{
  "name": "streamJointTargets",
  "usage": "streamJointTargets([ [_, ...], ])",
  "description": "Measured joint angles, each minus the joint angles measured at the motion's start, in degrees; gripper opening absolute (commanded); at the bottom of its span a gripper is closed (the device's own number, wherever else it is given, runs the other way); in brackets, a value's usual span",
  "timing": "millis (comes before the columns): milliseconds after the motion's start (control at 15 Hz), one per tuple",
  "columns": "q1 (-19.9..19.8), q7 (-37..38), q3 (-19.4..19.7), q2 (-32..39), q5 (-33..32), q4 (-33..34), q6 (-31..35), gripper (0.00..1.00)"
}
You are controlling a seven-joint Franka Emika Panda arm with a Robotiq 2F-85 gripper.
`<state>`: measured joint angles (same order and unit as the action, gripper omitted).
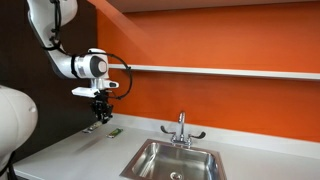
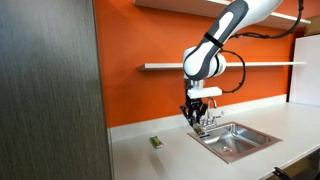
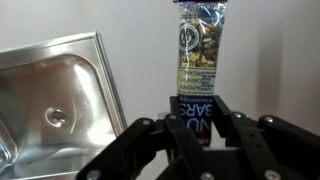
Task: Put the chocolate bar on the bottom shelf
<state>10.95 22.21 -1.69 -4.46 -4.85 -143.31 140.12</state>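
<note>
In the wrist view my gripper (image 3: 198, 112) is shut on the chocolate bar (image 3: 195, 55), a dark blue wrapper with a lighter printed upper part that sticks out beyond the fingers. In both exterior views the gripper (image 1: 100, 113) (image 2: 197, 118) hangs well above the grey-white countertop, left of the sink, with the bar barely visible between the fingers. The bottom shelf (image 1: 220, 71) (image 2: 165, 66) is a thin white board on the orange wall, above and behind the gripper.
A steel sink (image 1: 175, 160) (image 2: 235, 138) (image 3: 50, 100) with a faucet (image 1: 181, 128) is set in the countertop (image 1: 70, 155). A small light-green flat item (image 1: 115, 131) (image 2: 156, 142) lies on the counter near the gripper. A higher shelf (image 2: 170, 5) and a dark panel (image 2: 50, 90) also show.
</note>
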Motion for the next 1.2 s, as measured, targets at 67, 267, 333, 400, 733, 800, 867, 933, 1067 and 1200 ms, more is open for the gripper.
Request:
streamJointTargets([
  [67,-0.02,0.14,-0.54,-1.56,-0.03,-0.26,-0.54,0.1],
  [267,-0.23,0.28,-2.24,-6.16,-0.17,-0.72,-1.84,0.1],
  [333,-0.44,0.29,-2.9,-7.64,-0.44,-0.76,-2.11,0.1],
  [400,-0.69,0.31,-3.52,-9.07,-0.85,-0.76,-2.35,0.1],
  [733,-2.56,0.56,-6.26,-15.57,-2.32,-0.62,-3.64,0.1],
  [800,-2.97,0.68,-6.82,-16.64,-2.57,-0.47,-3.87,0.1],
  [867,-3.41,0.92,-7.41,-17.65,-2.98,-0.23,-4.16,0.1],
  [933,-3.84,1.09,-7.95,-18.58,-3.4,0.13,-4.53,0.1],
  [1067,-4.52,1.23,-8.82,-20.12,-3.89,1.37,-6.01,0.1],
  [1200,-5.12,1.24,-9.36,-21.19,-4.09,3.13,-7.7,0.1],
])
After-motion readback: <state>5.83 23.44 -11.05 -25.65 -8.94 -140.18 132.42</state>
